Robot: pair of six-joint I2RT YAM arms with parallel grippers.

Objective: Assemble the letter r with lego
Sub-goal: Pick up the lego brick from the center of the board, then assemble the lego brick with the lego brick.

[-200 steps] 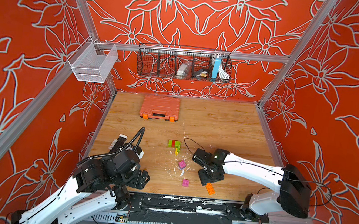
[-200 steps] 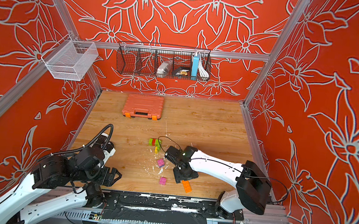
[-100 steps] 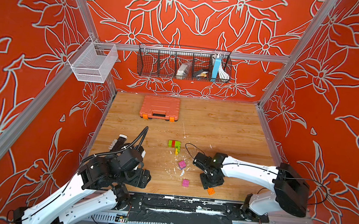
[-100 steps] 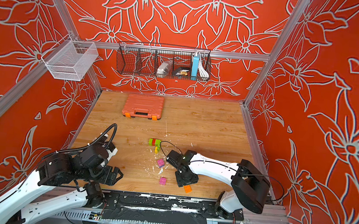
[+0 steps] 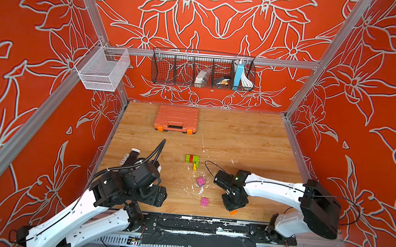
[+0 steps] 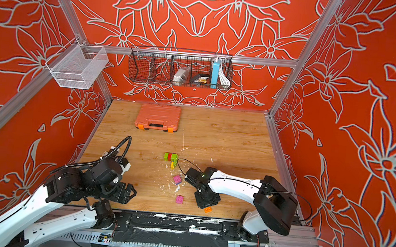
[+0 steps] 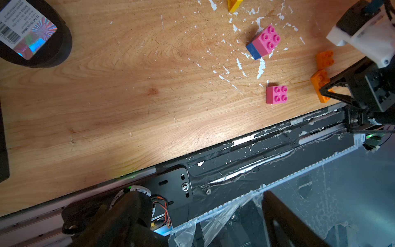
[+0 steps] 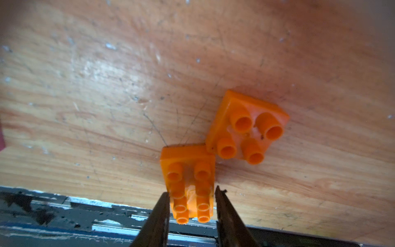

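Hanging above wooden desk [image 5: 239, 137], left arm [image 5: 74, 214] jaws wide apart, holding nothing; right arm [image 5: 271, 191] jaws squeezing long orange brick [image 8: 190, 171] by near desk edge; square orange brick [image 8: 248, 126] touching its corner; pink brick [image 5: 205, 201] close by.

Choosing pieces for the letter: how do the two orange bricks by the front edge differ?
The long orange brick has eight studs; the square orange brick has four. The long one sits between the fingers of the right tool; the square one lies free, turned askew. Both are orange, studs up, corners touching.
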